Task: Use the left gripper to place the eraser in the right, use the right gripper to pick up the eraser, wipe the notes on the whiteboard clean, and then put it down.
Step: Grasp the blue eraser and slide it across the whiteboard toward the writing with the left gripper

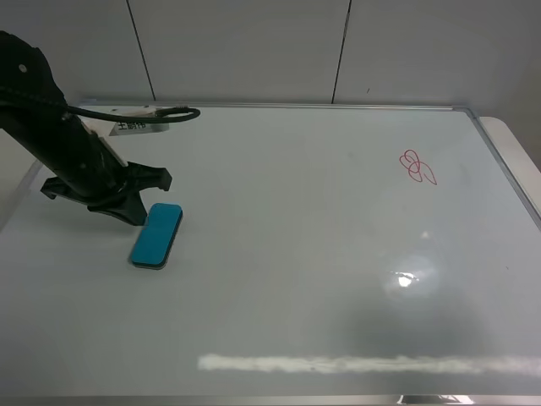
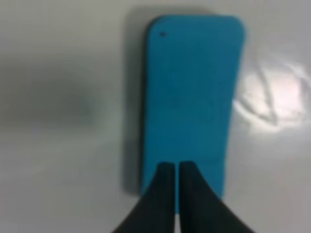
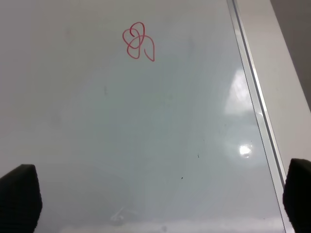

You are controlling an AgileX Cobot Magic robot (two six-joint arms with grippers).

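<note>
The teal-blue eraser point(image 1: 156, 236) lies flat on the whiteboard point(image 1: 296, 254) at its left side. My left gripper point(image 1: 135, 211) is just beside the eraser's far-left end. In the left wrist view its fingertips point(image 2: 165, 177) are pressed together over the near end of the eraser point(image 2: 189, 102), holding nothing. The red notes point(image 1: 417, 167) are at the board's right, far from the eraser. My right gripper point(image 3: 158, 204) is open, with its jaws wide apart at the edges of the right wrist view, above the board near the notes point(image 3: 138, 41). It does not show in the exterior view.
The board's silver frame point(image 1: 507, 169) runs along the right edge, with a pale table surface point(image 1: 520, 139) beyond it. A black cable and a white label point(image 1: 135, 125) are on my left arm, above the board's far-left corner. A grey panelled wall point(image 1: 254, 42) stands behind.
</note>
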